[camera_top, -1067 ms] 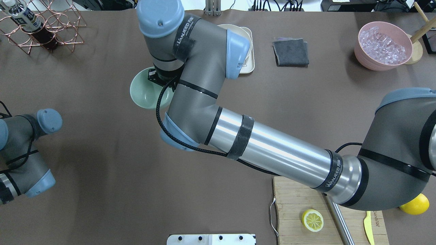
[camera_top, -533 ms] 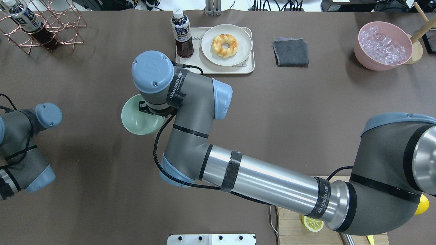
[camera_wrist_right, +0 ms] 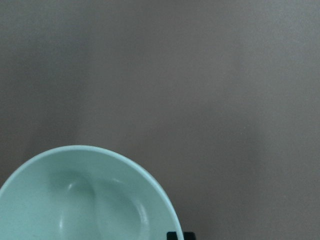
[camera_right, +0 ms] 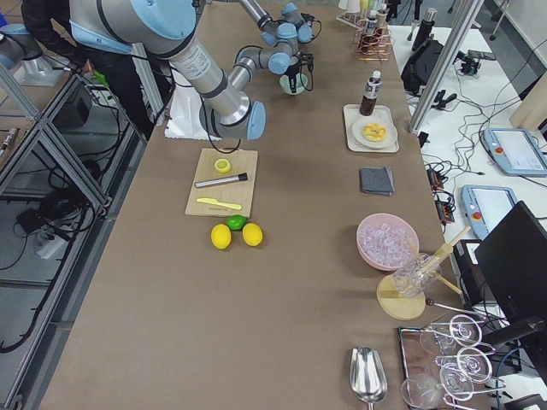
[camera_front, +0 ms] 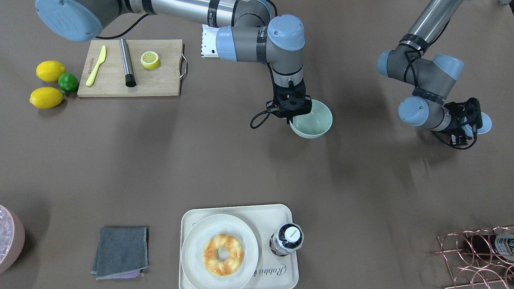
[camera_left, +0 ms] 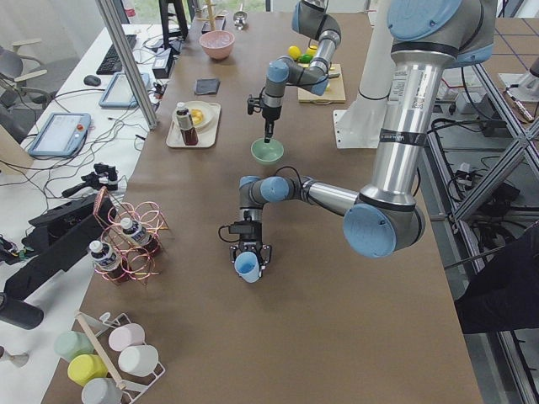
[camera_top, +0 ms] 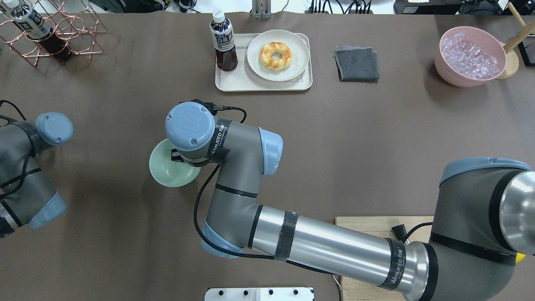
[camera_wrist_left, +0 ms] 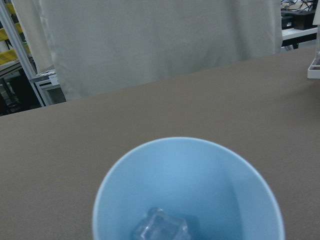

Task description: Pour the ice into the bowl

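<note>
While in gripper, bowl nearer robot.

Bright, even overhead light casts soft, faint shadows on the matte worktop. The exterior views are sharp; in the wrist views, the cup and bowl look slightly blurred.

Doughnut on white plate; bottle beside, same tray.

my right arm reaches far across toward my left side, wrist upright | my right claw points straight down, pinched on the bowl rim | my left arm folded close | my left claw hangs low, clamped round the cup
</note>
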